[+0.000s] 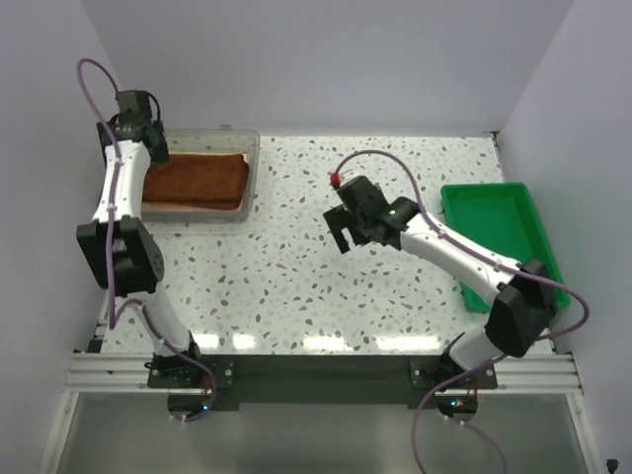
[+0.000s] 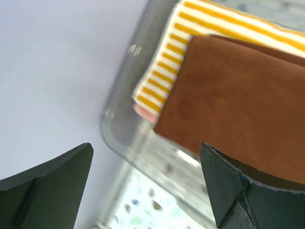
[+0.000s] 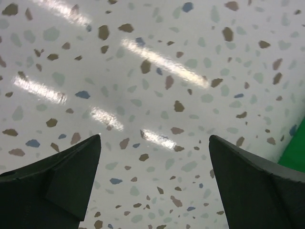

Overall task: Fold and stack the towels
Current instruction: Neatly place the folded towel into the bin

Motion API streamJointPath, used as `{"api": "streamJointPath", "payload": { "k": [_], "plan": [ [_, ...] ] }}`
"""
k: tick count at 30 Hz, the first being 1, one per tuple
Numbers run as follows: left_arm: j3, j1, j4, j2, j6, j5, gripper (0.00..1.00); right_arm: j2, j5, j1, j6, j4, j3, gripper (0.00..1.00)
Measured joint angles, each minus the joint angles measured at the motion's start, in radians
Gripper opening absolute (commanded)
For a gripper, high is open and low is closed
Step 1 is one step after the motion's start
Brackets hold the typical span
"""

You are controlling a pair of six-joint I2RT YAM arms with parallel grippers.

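Top view: we see the left gripper over the left end of the clear bin. A folded rust-brown towel lies inside the bin. The right gripper hangs above mid desk, with the green tray to its right.

Left wrist: jaws spread wide, gripping nothing. In the bin, the rust-brown towel sits on a yellow-striped towel, with a pink towel edge underneath.

Right wrist: jaws wide and empty over speckled desk, green tray corner at the right edge.
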Motion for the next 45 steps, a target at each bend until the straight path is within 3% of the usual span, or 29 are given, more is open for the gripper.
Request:
{"api": "streamJointPath", "payload": {
  "k": [5, 12, 17, 23, 31, 37, 45],
  "plan": [
    [-0.329, -0.026, 0.100, -0.367, -0.156, 0.182, 1.00, -0.147, 0.114, -0.109, 0.109, -0.020, -0.030, 0.99],
    [-0.769, -0.204, 0.252, -0.822, -0.282, 0.341, 1.00, -0.367, 0.291, -0.230, 0.255, -0.107, -0.105, 0.99],
    [-1.009, -0.199, 0.245, -1.143, -0.344, 0.340, 1.00, -0.529, 0.444, -0.255, 0.324, -0.174, -0.116, 0.99],
    [-1.112, -0.199, 0.251, -1.523, -0.401, 0.250, 1.00, -0.756, 0.532, -0.255, 0.314, -0.168, -0.166, 0.99],
    [-1.122, -0.199, 0.277, -1.657, -0.391, 0.164, 1.00, -1.038, 0.541, -0.255, 0.195, -0.042, -0.294, 0.99],
    [-1.122, -0.199, 0.281, -1.691, -0.337, 0.185, 1.00, -1.128, 0.504, -0.255, 0.066, 0.035, -0.344, 0.99],
    [-1.122, -0.199, 0.274, -1.739, -0.269, 0.244, 1.00, -1.191, 0.468, -0.255, 0.014, 0.053, -0.382, 0.99]
  ]
}}
